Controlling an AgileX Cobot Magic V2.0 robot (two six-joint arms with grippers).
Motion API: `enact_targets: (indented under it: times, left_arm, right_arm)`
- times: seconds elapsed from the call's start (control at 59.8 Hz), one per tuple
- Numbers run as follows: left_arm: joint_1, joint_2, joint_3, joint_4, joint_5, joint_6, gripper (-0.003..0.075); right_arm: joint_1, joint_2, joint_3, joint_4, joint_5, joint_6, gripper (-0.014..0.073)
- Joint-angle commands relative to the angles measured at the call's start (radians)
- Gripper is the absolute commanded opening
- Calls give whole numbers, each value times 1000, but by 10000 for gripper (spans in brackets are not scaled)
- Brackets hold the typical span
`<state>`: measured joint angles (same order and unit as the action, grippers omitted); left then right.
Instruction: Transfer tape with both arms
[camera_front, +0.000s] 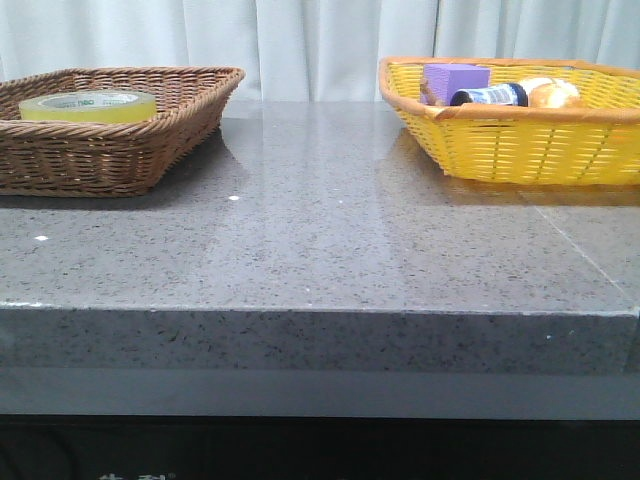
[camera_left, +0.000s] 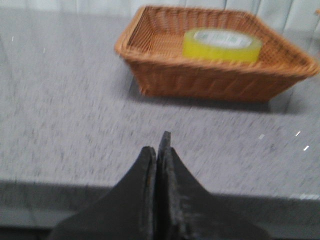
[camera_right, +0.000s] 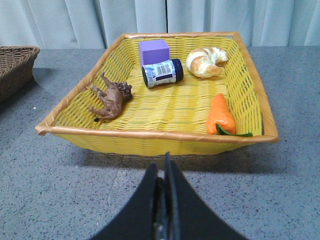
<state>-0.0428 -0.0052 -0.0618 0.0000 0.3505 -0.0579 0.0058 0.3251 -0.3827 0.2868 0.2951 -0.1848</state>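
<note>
The tape (camera_front: 88, 106) is seen lying flat inside the brown wicker basket (camera_front: 150, 150) at the far left of the bench (camera_front: 330, 240). Green print can be made out on its white inner core, but the letters cannot be read from the front view, and in the left wrist view the roll is blurred. A white label with dark print is carried by the dark bottle (camera_right: 162, 73), which lies on its side in the yellow basket (camera_right: 150, 141) at the far right; its writing is too small to be read. At the bottom edge of the front view, a few pale characters are cut off below the bench and remain illegible.

The bottle is flanked by a purple block (camera_right: 154, 52) and a croissant (camera_right: 205, 62). A brown toy horse (camera_right: 111, 99) is laid near one wall of the yellow basket, and an orange toy carrot (camera_right: 221, 115) near the opposite wall.

The two baskets are set well apart, with a wide stretch of bare speckled grey stone left between them and in front of them. The near edge of the bench is seen running straight across the front view.

The left claw (camera_left: 159, 150) is held with its fingers pressed together, gripping nothing, above the bench short of the brown basket. The right claw (camera_right: 165, 172) is likewise pressed together and empty, just short of the yellow basket's near rim.
</note>
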Motion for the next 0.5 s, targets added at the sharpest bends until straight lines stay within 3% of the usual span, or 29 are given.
enact_targets:
  times: [0.0,0.167,0.485]
  left_arm:
    - [11,-21,26,-6,-113,-5,-20]
    - [11,-21,111,-17,-254,-5,-20]
    - [11,-19,109,-53,-252,-5,-20]
  right_arm:
    - [-3,9,-26,6,-77,-10,-69]
    - [-3,9,-26,6,-77,-10,-69]
    - [-3,9,-26,6,-77,-10,-69]
